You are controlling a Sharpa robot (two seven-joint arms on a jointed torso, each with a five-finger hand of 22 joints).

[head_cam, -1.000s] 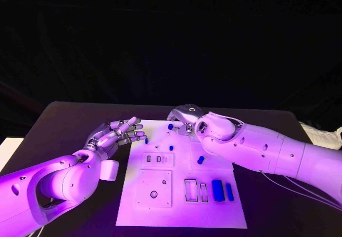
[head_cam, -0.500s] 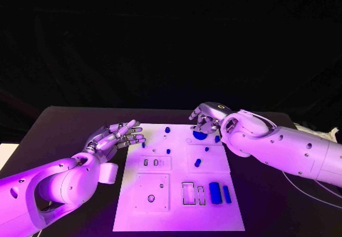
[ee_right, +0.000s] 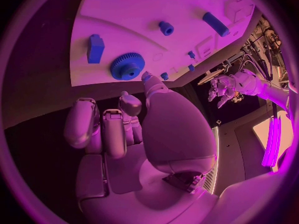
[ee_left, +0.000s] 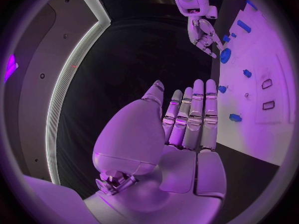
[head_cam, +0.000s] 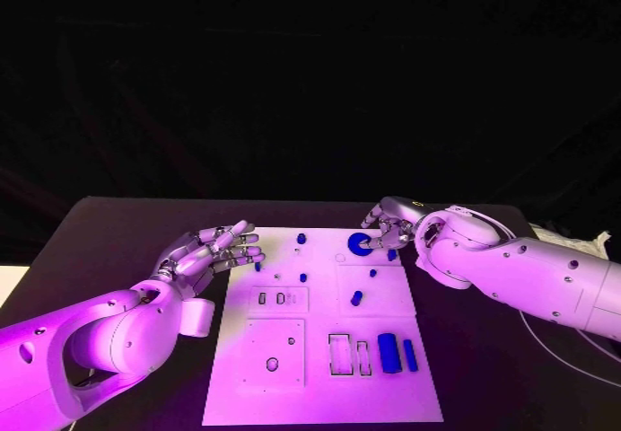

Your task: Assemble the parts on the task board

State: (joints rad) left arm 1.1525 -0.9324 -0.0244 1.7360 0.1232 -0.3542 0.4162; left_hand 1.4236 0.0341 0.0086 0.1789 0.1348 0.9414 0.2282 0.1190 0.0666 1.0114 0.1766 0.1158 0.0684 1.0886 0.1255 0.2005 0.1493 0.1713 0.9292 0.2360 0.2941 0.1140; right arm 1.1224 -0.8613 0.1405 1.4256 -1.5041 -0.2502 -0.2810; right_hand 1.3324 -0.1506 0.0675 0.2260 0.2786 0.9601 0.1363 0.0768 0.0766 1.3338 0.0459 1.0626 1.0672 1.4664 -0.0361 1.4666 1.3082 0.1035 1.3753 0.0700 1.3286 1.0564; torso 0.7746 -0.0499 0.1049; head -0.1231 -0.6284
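Note:
The white task board (head_cam: 324, 386) lies in the middle of the black table. A blue gear (head_cam: 359, 241) lies flat near its far right corner. My right hand (head_cam: 392, 224) hovers just to the gear's right, holding nothing; its thumb tip sits close beside the gear (ee_right: 127, 66) in the right wrist view. My left hand (head_cam: 214, 250) hangs over the board's far left edge with its fingers stretched out and nothing in them. Small blue pegs (head_cam: 301, 238) and a short pin (head_cam: 356, 297) are on the board's far half. Two blue bars (head_cam: 389, 347) lie near the right edge.
Rectangular slots (head_cam: 343, 350) and a square plate with a hole (head_cam: 273, 348) take up the board's near half. Bare black table (head_cam: 117, 233) lies to the left. A pale object (head_cam: 576, 242) sits at the table's right edge behind my right arm.
My right hand has drawn back to the right over the board's far end. The blue gear, under its fingers half a second ago, now lies uncovered. My left hand has barely moved.

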